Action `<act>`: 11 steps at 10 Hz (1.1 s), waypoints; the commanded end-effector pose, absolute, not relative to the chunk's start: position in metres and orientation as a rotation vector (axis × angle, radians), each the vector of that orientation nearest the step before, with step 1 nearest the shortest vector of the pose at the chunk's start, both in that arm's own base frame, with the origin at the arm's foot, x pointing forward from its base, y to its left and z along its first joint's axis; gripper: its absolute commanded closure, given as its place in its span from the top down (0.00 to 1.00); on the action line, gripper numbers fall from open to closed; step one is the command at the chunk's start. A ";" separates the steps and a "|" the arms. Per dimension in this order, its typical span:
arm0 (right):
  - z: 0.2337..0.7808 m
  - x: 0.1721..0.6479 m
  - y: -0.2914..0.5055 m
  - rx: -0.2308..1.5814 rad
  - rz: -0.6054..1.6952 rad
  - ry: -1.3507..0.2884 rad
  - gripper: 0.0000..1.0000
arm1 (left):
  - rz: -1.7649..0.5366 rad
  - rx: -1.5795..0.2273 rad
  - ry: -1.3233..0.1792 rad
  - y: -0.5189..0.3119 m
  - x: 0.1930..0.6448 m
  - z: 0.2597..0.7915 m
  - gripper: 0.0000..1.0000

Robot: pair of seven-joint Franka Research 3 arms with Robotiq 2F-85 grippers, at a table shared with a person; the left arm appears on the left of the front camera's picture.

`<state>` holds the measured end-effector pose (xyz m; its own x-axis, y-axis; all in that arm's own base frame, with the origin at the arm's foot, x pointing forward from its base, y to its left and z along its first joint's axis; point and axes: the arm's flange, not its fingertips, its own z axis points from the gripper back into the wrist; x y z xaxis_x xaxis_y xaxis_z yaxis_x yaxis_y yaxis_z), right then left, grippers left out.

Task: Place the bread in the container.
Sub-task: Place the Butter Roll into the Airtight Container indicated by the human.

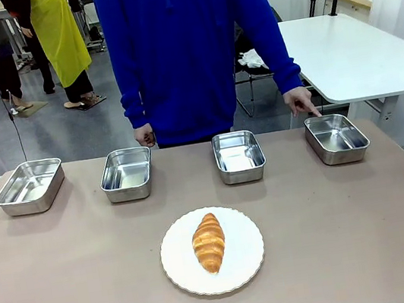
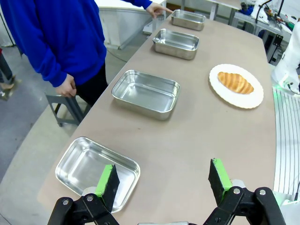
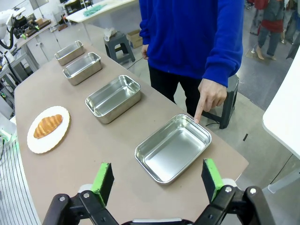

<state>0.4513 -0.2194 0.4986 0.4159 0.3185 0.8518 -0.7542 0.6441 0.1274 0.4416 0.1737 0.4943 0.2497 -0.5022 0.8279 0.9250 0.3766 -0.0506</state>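
Progress: not started. Four steel pans stand in a row, read from the robot's left: first pan (image 1: pixel 30 186), second pan (image 1: pixel 126 173), third pan (image 1: pixel 239 155), then the container (image 1: pixel 336 137). All four are empty. The person's hand (image 1: pixel 301 99) points one finger at the container's far rim; touching or just above it, cannot tell. The bread (image 1: pixel 208 241) lies on the white plate (image 1: pixel 245 266), on the robot's side of the row, with neither tool at it. By my judgement the whole job is left: pick up, carry across, set down

Pose, left gripper (image 2: pixel 162 174): jaws stand wide apart with nothing between them, hovering above the table. The first pan sits just ahead, partly behind one green pad. The bread is well ahead and off to the other finger's side

Pose, right gripper (image 3: pixel 157 171): jaws fully apart, holding nothing, raised clear of the table. The container lies directly ahead between the two fingers, with the pointing hand just beyond it. The bread is far ahead, out past the left-hand finger
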 end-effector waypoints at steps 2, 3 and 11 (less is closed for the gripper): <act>0.499 0.452 -0.219 0.551 0.719 -0.914 1.00 | -1.061 -0.615 -0.831 0.174 0.441 0.495 1.00; 0.499 0.452 -0.219 0.551 0.719 -0.914 1.00 | -1.061 -0.615 -0.831 0.174 0.441 0.495 1.00; 0.547 0.455 -0.104 0.414 0.582 -0.811 1.00 | -1.061 -0.615 -0.831 0.174 0.441 0.495 1.00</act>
<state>0.4629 -0.1512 0.5365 0.4807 0.3164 0.8178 -0.6783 0.7253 0.1181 0.4419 0.1736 0.4941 0.2500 -0.5026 0.8276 0.9251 0.3764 -0.0509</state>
